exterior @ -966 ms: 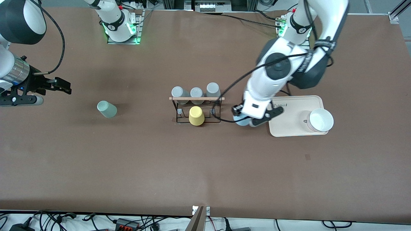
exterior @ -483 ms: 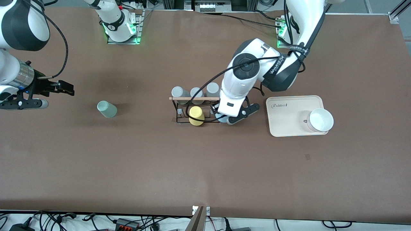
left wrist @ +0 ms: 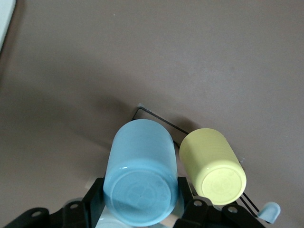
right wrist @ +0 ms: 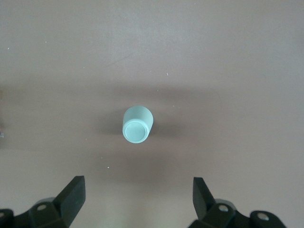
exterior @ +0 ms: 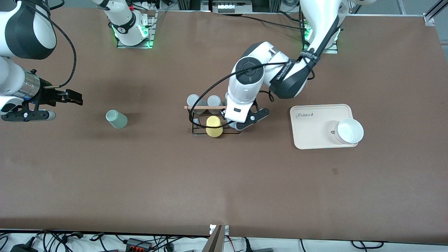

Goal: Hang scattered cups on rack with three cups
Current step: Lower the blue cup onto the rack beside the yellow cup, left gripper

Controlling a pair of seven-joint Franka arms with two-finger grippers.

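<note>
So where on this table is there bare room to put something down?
Bare brown table runs nearer the camera than the rack, and between the mint cup and the rack. It is crowded at the rack, where the left gripper holds the blue cup beside the yellow cup.

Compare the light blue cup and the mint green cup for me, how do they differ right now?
The light blue cup is clamped in the left gripper over the rack, beside the yellow cup; the mint green cup stands alone on the table, toward the right arm's end. The open right gripper hangs above the mint one, not touching it. Blue is held; mint is free. Both are small handleless tumblers, bottom up.
</note>
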